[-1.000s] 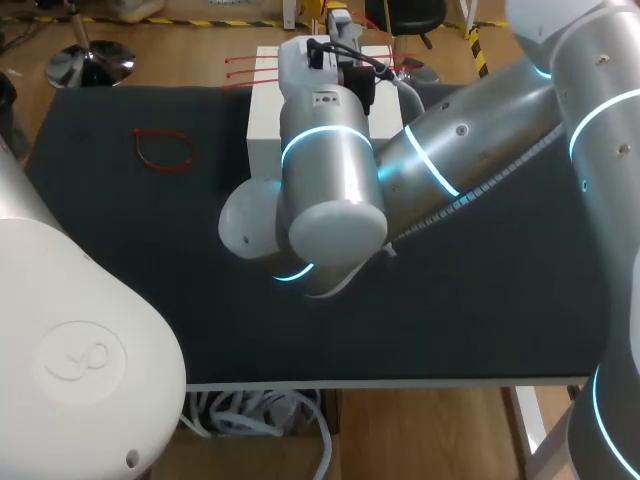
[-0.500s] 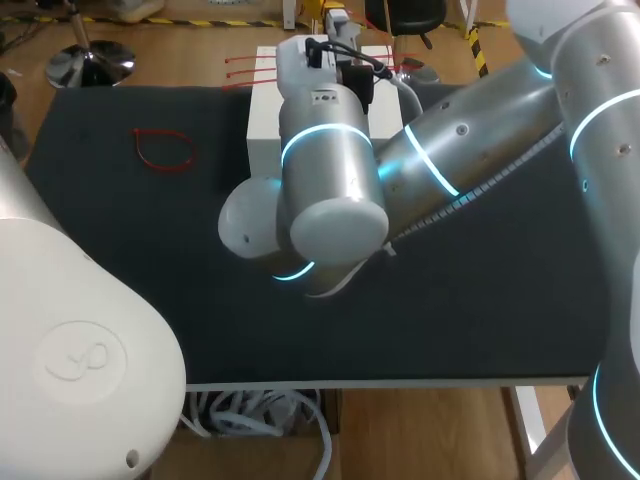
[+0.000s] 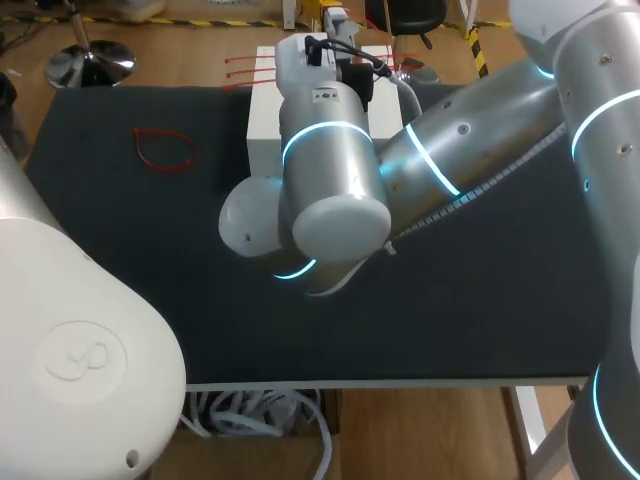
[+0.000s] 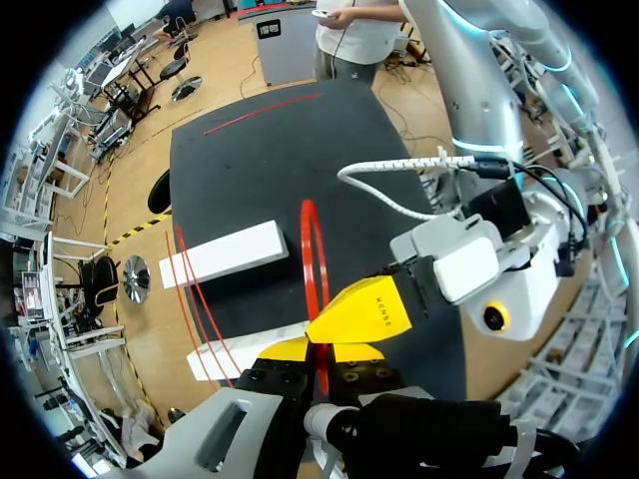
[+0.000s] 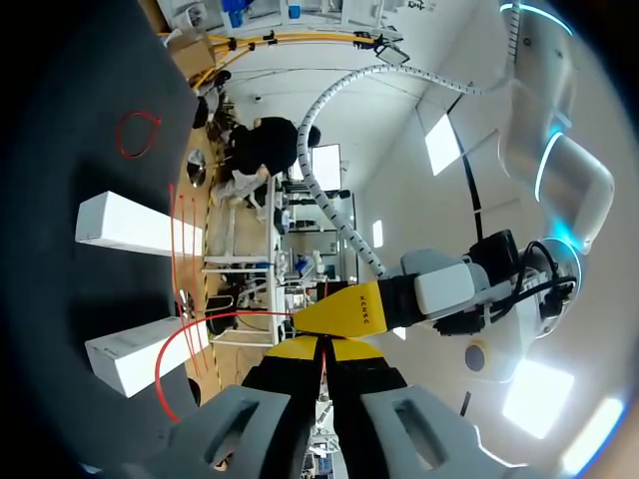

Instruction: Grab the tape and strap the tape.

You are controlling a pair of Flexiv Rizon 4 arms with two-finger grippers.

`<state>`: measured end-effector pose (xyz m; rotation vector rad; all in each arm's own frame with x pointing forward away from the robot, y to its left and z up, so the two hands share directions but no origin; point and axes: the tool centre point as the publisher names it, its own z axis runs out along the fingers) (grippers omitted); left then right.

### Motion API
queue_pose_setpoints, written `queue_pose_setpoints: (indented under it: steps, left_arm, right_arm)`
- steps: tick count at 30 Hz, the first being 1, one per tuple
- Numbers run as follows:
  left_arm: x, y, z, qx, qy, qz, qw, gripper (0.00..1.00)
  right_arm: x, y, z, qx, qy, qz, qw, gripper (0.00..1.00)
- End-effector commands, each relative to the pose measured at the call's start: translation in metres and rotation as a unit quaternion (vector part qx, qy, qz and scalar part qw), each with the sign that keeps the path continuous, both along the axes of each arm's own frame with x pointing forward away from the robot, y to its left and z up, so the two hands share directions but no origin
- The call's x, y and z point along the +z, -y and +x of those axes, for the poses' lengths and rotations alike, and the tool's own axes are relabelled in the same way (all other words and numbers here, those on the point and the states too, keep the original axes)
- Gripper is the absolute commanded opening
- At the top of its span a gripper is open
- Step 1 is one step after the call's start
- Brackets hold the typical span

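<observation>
1. A loose red loop lay on the dark table, left of the white box.
2. The left gripper pinched the red tape between closed fingers.
3. The right gripper nipped the same tape, just beside it.
</observation>
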<state>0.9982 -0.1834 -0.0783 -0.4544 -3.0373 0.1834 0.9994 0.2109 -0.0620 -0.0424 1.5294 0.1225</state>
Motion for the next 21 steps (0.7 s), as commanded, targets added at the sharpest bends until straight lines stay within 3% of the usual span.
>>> queue_pose_setpoints:
  steps: [1, 12, 13, 15, 17, 20, 21]
  left_arm:
    - [0.0007, 0.0002, -0.001, -0.001, 0.0, 0.001, 1.0, 0.0]
    - [0.0007, 0.0002, -0.001, -0.001, 0.0, 0.001, 1.0, 0.0]
    - [0.0007, 0.0002, -0.001, -0.001, 0.0, 0.001, 1.0, 0.0]
    - [0.0007, 0.0002, -0.001, -0.001, 0.0, 0.001, 1.0, 0.0]
    - [0.0007, 0.0002, -0.001, -0.001, 0.0, 0.001, 1.0, 0.0]
    - [0.0007, 0.0002, -0.001, -0.001, 0.0, 0.001, 1.0, 0.0]
    - [0.0007, 0.0002, -0.001, -0.001, 0.0, 0.001, 1.0, 0.0]
  right_arm:
    - [0.0029, 0.0008, 0.0, 0.0, -0.002, -0.001, 1.0, 0.0]
    - [0.002, 0.0034, -0.0016, -0.005, -0.008, 0.006, 1.0, 0.0]
    - [0.0019, 0.0038, -0.0019, -0.006, -0.008, 0.008, 1.0, 0.03]
    - [0.0017, 0.0046, -0.0025, -0.008, -0.008, 0.009, 1.0, 0.31]
    - [0.0016, 0.0057, -0.003, -0.009, -0.008, 0.009, 1.0, 0.23]
    - [0.001, 0.0071, -0.0035, -0.011, -0.009, 0.009, 1.0, 0.24]
    - [0.0009, 0.0075, -0.0038, -0.011, -0.009, 0.01, 1.0, 0.06]
